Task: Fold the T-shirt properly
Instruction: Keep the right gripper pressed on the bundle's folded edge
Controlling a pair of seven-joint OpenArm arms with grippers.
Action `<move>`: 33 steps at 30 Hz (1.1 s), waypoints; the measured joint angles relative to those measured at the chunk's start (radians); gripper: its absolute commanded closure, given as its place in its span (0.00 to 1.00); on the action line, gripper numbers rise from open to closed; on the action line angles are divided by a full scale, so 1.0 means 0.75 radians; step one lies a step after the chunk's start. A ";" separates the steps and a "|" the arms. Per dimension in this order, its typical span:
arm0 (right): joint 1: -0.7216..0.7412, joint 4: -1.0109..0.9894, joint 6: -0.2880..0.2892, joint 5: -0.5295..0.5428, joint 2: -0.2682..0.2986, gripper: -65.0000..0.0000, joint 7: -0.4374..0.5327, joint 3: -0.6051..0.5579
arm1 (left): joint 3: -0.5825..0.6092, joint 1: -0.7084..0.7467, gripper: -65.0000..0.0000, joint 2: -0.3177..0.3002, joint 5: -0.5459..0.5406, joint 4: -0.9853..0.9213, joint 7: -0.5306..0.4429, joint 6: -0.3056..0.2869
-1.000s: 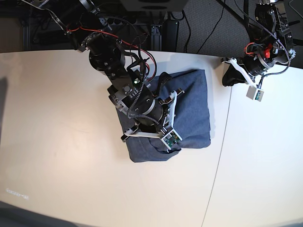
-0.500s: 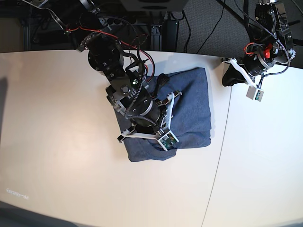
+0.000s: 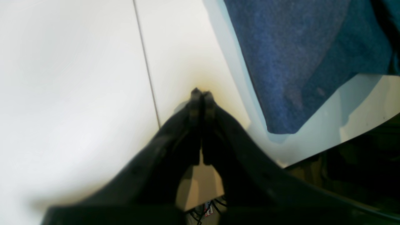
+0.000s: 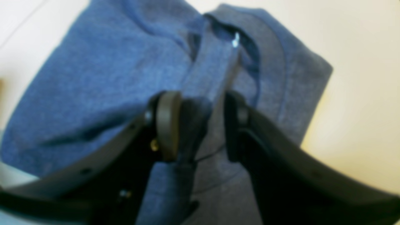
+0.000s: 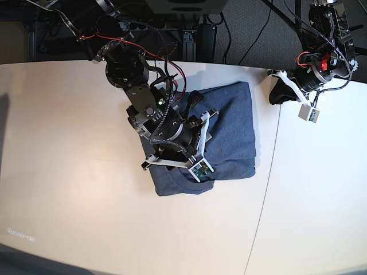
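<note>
The slate-blue T-shirt (image 5: 229, 129) lies only partly folded, its outline uneven, in the middle of the white table (image 5: 69, 172). My right gripper (image 5: 179, 150) hangs over its near left part. In the right wrist view this gripper (image 4: 200, 125) is open, its fingers (image 4: 167, 125) either side of a raised fold just short of the collar (image 4: 250, 47). My left gripper (image 5: 279, 94) rests at the table's back right, away from the shirt. In the left wrist view it (image 3: 200, 93) is shut and empty, with a shirt corner (image 3: 297, 62) to its upper right.
A seam (image 5: 266, 183) runs front to back across the table, right of the shirt. It also shows in the left wrist view (image 3: 147, 62). Cables and dark equipment (image 5: 189, 23) sit behind the table's back edge.
My right arm has shifted a little to the left over the shirt. The shirt's near left edge has settled slightly. The left arm has not moved.
</note>
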 measured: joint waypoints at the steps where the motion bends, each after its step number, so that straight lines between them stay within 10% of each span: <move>1: 0.000 0.000 0.000 -0.005 -0.001 0.63 0.001 0.000 | 0.000 -0.001 1.00 0.000 -0.001 0.000 0.001 0.000; 15: -0.015 0.000 0.000 -0.023 0.019 0.63 -0.015 0.001 | 0.000 0.000 1.00 0.000 -0.001 0.000 0.001 0.000; 22: -0.048 0.000 -0.001 -0.022 0.018 0.99 -0.013 0.000 | 0.000 0.000 1.00 0.000 -0.001 0.000 0.001 0.000; 33: -0.048 0.000 -0.001 -0.080 0.018 1.00 0.036 0.001 | 0.000 0.000 1.00 0.000 0.000 0.000 0.001 0.000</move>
